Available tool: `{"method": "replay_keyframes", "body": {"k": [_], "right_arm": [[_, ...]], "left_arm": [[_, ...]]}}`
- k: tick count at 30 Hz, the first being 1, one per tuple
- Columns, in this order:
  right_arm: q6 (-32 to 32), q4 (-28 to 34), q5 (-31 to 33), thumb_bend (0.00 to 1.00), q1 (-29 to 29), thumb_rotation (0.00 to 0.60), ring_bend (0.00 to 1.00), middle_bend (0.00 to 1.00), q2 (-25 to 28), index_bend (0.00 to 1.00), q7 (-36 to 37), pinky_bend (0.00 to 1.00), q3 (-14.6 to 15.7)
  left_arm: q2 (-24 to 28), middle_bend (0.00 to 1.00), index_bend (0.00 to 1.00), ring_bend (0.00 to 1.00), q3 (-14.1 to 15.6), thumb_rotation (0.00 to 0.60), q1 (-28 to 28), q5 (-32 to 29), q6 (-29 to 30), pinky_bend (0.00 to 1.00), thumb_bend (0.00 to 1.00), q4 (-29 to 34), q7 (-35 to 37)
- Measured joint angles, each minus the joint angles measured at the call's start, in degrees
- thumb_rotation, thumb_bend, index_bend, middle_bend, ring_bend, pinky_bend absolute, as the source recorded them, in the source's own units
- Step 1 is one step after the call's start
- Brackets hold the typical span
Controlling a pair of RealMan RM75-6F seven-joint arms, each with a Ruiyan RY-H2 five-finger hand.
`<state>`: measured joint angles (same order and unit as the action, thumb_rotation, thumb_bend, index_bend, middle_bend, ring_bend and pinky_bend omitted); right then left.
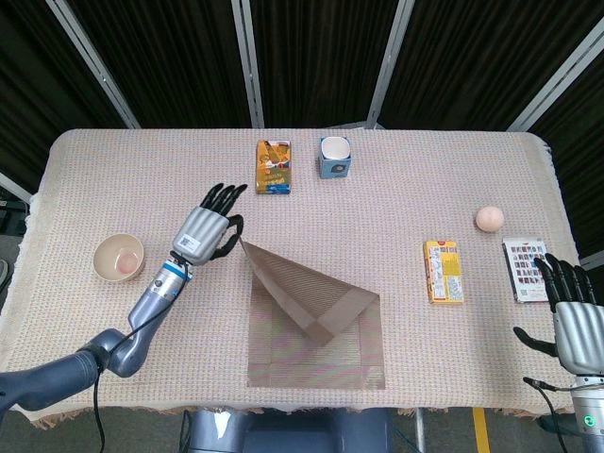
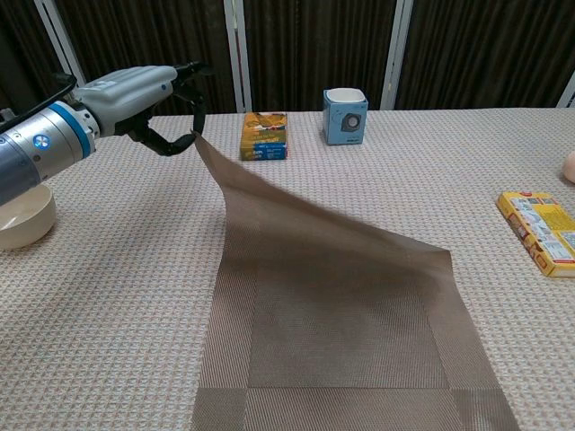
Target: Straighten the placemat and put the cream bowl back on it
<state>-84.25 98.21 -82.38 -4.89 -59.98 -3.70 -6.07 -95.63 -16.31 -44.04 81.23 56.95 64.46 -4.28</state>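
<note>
The left hand (image 1: 209, 226) is raised above the tabletop (image 1: 396, 198), pinching one corner of the brown placemat (image 1: 316, 335) between thumb and fingers, with the other fingers reaching forward; in the chest view that hand (image 2: 148, 94) holds the corner high, and the placemat (image 2: 341, 332) slopes down from it in a taut, folded sheet. The rest of the mat lies flat at the near edge of the tabletop, its lighter border strips showing along the near and side edges. The cream bowl (image 1: 119, 258) sits upright on the cloth well to the left of the placemat, clear of it, and is empty; from the chest view only the bowl's outer wall and rim (image 2: 22, 214) show at the left edge. At the far side stand an orange packet (image 1: 274, 167) lying flat and, just beside it to the right, a blue-and-white square cup (image 1: 335, 157), upright with a pale interior whose contents I cannot make out. On the right lie a yellow box (image 1: 444, 272), a peach-coloured ball (image 1: 489, 219) and a printed card pack (image 1: 525, 270). The right hand (image 1: 571, 316) hangs at the right edge beside the card pack, fingers spread and holding nothing.
</note>
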Motion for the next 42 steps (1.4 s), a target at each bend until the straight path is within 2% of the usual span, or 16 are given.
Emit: {"method": "replay_keyframes", "body": {"k": [4,13,14,17,18,20,25,32,36,42], "right_arm": [[0.5,-0.4,0.5,0.00,-0.2,0.600,0.00,0.00,-0.4,0.05,-0.4,0.00,0.0],[1.2,-0.8,1.1,0.00,-0.6,0.600,0.00,0.00,-1.1,0.05,-1.5,0.00,0.0],[1.2,-0.8,1.1,0.00,-0.6,0.600,0.00,0.00,-1.1,0.05,-1.6,0.00,0.0],[1.2,-0.7,1.0,0.00,-0.6,0.600,0.00,0.00,-1.2,0.05,-1.8,0.00,0.1],[1.1,-0.6,0.9,0.00,-0.5,0.600,0.00,0.00,-1.2,0.05,-1.8,0.00,0.1],[1.0,-0.5,0.8,0.00,-0.5,0.600,0.00,0.00,-1.2,0.05,-1.9,0.00,0.2],[1.0,-0.3,0.3,0.00,-0.5,0.600,0.00,0.00,-1.2,0.05,-2.0,0.00,0.5],[3.1,0.0,-2.0,0.00,-2.2,0.600,0.00,0.00,-1.2,0.05,-2.2,0.00,0.9],[6.5,-0.1,-5.1,0.00,-4.3,0.600,0.00,0.00,-1.3,0.05,-1.3,0.00,1.9],[12.5,-2.6,-10.5,0.00,-9.0,0.600,0.00,0.00,-2.3,0.05,4.4,0.00,3.5]], "left_arm": [[-0.4,0.00,0.64,0.00,-0.6,0.600,-0.4,-1.8,-1.3,0.00,0.49,-3.7,0.3],[-2.3,0.00,0.62,0.00,0.4,0.600,0.0,-3.7,-2.3,0.00,0.49,-12.1,2.9],[-2.3,0.00,0.55,0.00,0.5,0.600,0.0,-3.9,-2.4,0.00,0.44,-12.5,3.1],[-2.2,0.00,0.10,0.00,0.9,0.600,0.4,-4.6,-3.0,0.00,0.07,-13.1,2.7],[-2.0,0.00,0.01,0.00,1.1,0.600,0.6,-5.1,-3.4,0.00,0.00,-13.1,2.1],[-1.5,0.00,0.00,0.00,1.2,0.600,0.9,-6.0,-4.4,0.00,0.00,-12.7,1.0],[1.1,0.00,0.00,0.00,0.9,0.600,2.1,-8.1,-4.4,0.00,0.00,-8.5,-1.3],[7.3,0.00,0.00,0.00,0.5,0.600,6.4,-9.2,1.4,0.00,0.00,1.4,-3.6],[13.2,0.00,0.00,0.00,1.3,0.600,11.4,-9.4,7.2,0.00,0.00,9.6,-5.7],[23.0,0.00,0.00,0.00,3.2,0.600,19.6,-10.0,17.5,0.00,0.00,21.9,-12.1]]}}
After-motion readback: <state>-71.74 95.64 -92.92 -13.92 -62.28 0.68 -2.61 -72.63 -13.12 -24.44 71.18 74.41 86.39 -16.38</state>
